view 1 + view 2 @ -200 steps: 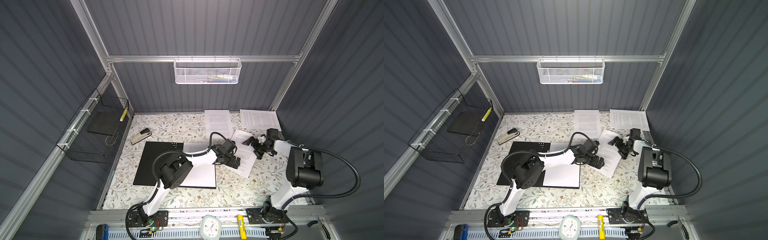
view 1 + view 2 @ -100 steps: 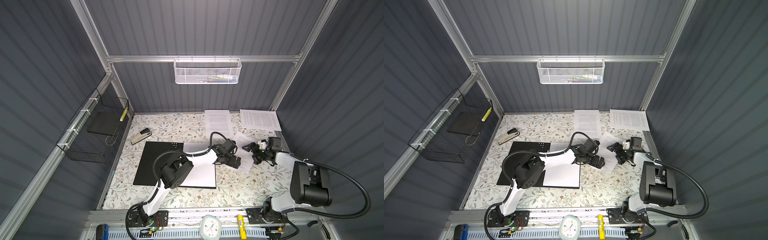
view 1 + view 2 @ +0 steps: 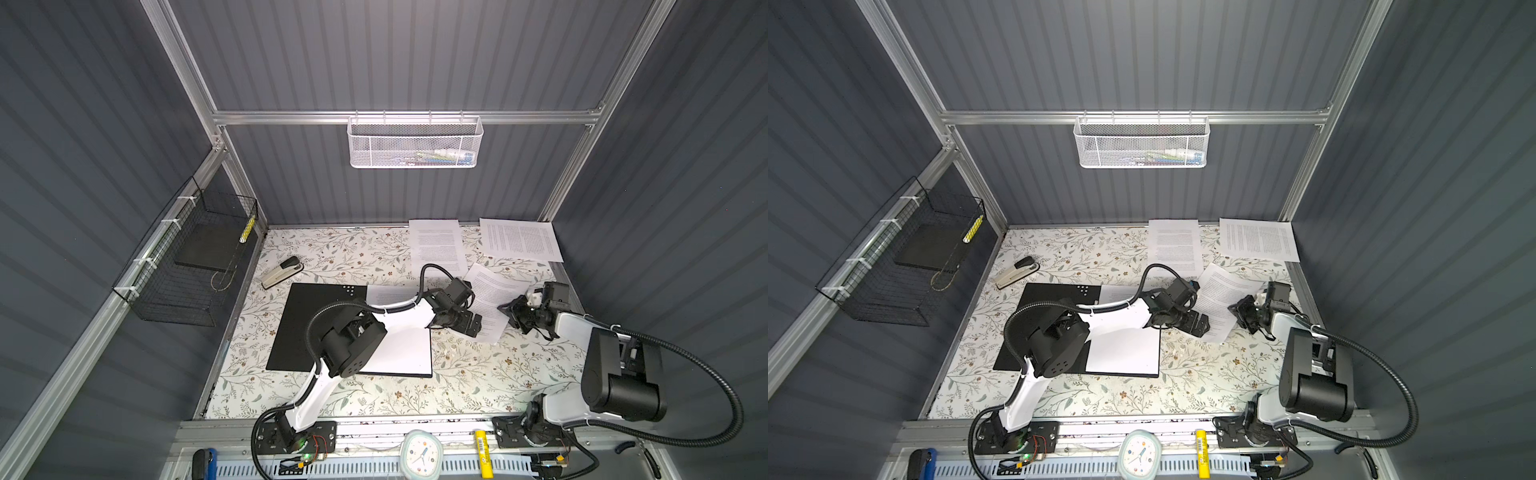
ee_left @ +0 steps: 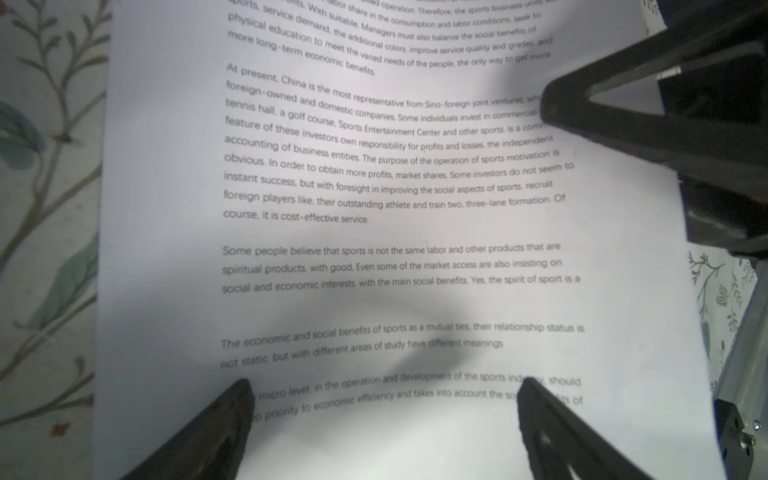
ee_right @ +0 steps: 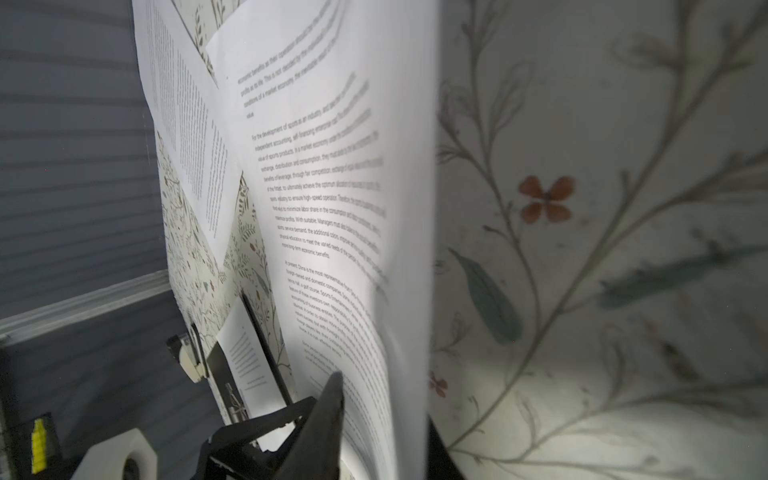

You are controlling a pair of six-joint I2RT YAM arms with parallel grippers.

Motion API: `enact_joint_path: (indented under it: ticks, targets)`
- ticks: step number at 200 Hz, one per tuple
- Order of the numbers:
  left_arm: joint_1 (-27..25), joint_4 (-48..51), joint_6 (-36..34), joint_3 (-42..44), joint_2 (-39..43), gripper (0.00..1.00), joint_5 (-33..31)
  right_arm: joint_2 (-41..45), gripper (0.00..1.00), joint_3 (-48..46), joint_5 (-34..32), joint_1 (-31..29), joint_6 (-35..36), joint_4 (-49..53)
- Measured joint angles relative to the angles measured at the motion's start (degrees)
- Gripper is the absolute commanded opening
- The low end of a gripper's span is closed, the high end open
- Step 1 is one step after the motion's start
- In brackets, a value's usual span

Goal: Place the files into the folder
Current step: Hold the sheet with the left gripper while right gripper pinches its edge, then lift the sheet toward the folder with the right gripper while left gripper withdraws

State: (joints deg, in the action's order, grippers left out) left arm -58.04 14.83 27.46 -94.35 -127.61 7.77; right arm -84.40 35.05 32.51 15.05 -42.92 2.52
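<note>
The folder (image 3: 291,340) (image 3: 1050,293) lies open, black inside up, with one white sheet (image 3: 407,349) on its right half. A printed file (image 3: 492,291) (image 3: 1225,291) (image 4: 374,249) (image 5: 332,187) lies angled to the right of it. My right gripper (image 3: 509,311) (image 3: 1239,311) (image 5: 384,399) is shut on this file's right edge, which bows up off the table. My left gripper (image 3: 471,326) (image 3: 1198,324) (image 4: 382,390) stands open over the file's near left part, holding nothing. Two more files (image 3: 436,245) (image 3: 519,239) lie flat at the back.
A stapler (image 3: 282,272) lies behind the folder's left corner. A black wire basket (image 3: 187,257) hangs on the left wall and a white mesh basket (image 3: 415,143) on the back rail. A clock (image 3: 422,455) and a yellow marker (image 3: 482,455) sit on the front rail.
My right gripper moved a little forward along the angled file's right edge and closed from wide open onto it. The left arm has not moved.
</note>
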Motion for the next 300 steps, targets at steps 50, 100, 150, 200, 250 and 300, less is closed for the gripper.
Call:
enact_joint_path:
  ticks: [50,100,150,200,250,300]
  targets:
    - [0.07,-0.11,-0.24,-0.07,0.00,1.00,0.92,0.04,0.00,-0.24,0.02,0.98,-0.13,-0.85]
    - [0.11,-0.15,-1.99,5.55,6.62,1.00,5.62,9.44,0.00,-2.16,-1.16,0.98,0.79,1.53]
    - [0.11,-8.50,-7.52,16.41,36.06,1.00,0.20,23.89,0.00,2.95,-5.51,0.02,4.79,11.30]
    - [0.07,-5.60,-15.85,32.74,58.82,1.00,-20.09,23.23,0.00,19.52,-15.76,-19.67,11.23,23.10]
    - [0.07,6.49,-20.39,39.71,69.42,1.00,-35.58,10.58,0.00,34.58,-15.98,-44.11,7.80,23.19]
    - [0.07,9.42,-22.18,44.57,74.05,1.00,-39.71,8.92,0.00,34.80,-12.04,-47.41,2.73,17.53]
